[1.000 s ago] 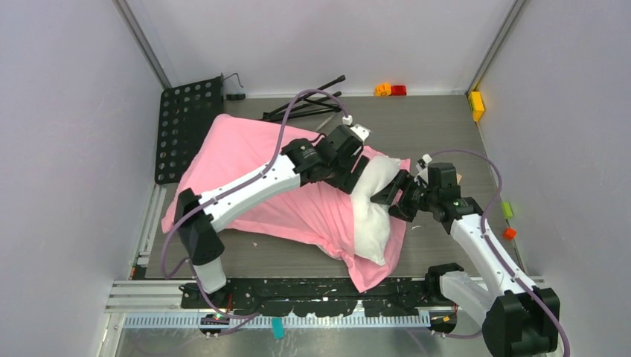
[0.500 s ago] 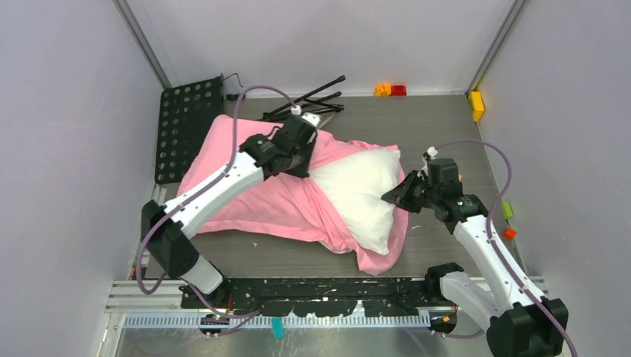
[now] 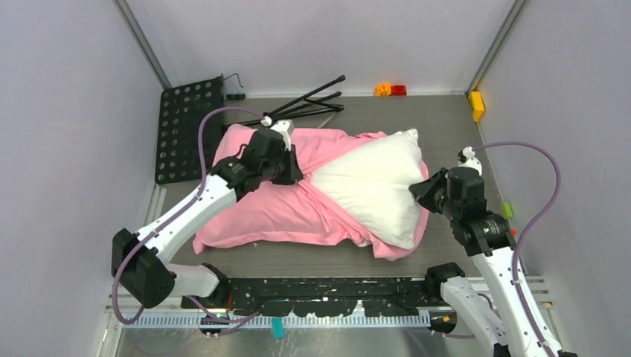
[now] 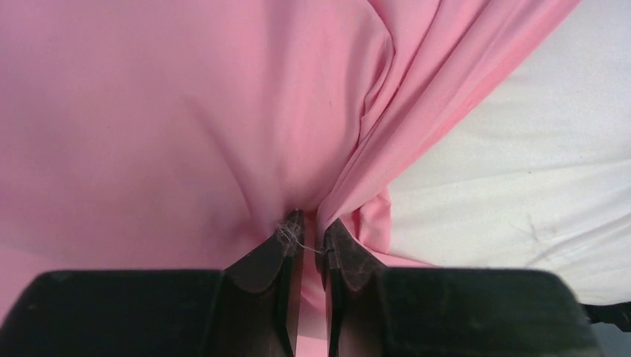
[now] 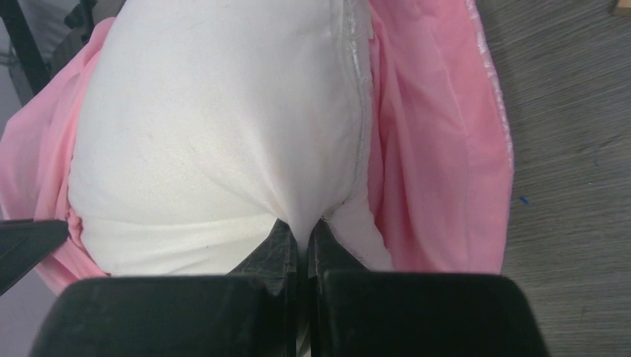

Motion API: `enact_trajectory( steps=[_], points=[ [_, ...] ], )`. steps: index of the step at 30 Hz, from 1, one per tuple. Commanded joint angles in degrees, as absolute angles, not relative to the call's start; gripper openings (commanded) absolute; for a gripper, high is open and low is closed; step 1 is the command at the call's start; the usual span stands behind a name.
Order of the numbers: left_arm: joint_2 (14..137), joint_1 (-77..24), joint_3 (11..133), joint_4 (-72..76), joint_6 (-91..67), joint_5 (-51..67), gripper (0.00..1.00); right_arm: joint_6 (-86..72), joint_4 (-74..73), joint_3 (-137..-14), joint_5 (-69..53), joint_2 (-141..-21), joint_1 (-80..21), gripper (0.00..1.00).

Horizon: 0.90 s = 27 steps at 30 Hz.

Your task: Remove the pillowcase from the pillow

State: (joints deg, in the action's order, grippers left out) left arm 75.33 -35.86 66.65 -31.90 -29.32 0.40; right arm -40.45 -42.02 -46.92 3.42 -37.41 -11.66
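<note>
Pillowcase bunches inside left end effector, pillow edge inside right end effector.

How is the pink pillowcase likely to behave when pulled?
Probably floppy: the pillowcase gathers into tight folds where the left tool pinches it. Its smooth sheen suggests it would slide readily off the pillow, and might slip from a weak pinch.

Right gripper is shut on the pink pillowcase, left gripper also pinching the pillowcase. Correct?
Not quite. The right wrist view shows the right gripper shut on the white pillow, with the pillowcase lying beside it. The left gripper does pinch the pillowcase, as the left wrist view shows.
</note>
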Motion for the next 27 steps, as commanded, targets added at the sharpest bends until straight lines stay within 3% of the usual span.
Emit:
enact_trajectory(
  steps=[1, 6, 11, 13, 18, 23, 27],
  points=[
    [71.7, -31.9, 63.7, -38.1, -27.2, -8.2, 0.16, -37.9, -40.1, -49.1, 19.6, -35.6, -9.7, 0.0],
    [71.4, -31.9, 65.7, -37.7, -25.3, -1.1, 0.18, -35.9, -35.7, -48.0, 6.4, -39.2, -9.7, 0.0],
    [68.8, -31.9, 64.4, -31.6, -25.9, 15.2, 0.3, -35.3, -32.0, -47.9, -3.4, -42.9, -9.8, 0.0],
    [67.9, -32.0, 64.2, -30.5, -26.3, 19.0, 0.38, -35.0, -30.3, -47.8, -7.1, -43.9, -9.7, 0.0],
    [66.5, -35.4, 65.6, -30.6, -28.0, 26.9, 0.69, -37.0, -29.0, -47.9, -7.3, -45.4, -9.7, 0.0],
    [65.1, -54.8, 66.4, -29.2, -26.6, 11.8, 0.75, -39.5, -25.0, -47.5, -9.7, -46.1, -9.8, 0.0],
    [64.7, -58.4, 60.4, -21.5, -36.6, 9.8, 0.72, -42.6, -20.5, -47.4, -11.6, -47.1, -9.8, 0.0]
  ],
)
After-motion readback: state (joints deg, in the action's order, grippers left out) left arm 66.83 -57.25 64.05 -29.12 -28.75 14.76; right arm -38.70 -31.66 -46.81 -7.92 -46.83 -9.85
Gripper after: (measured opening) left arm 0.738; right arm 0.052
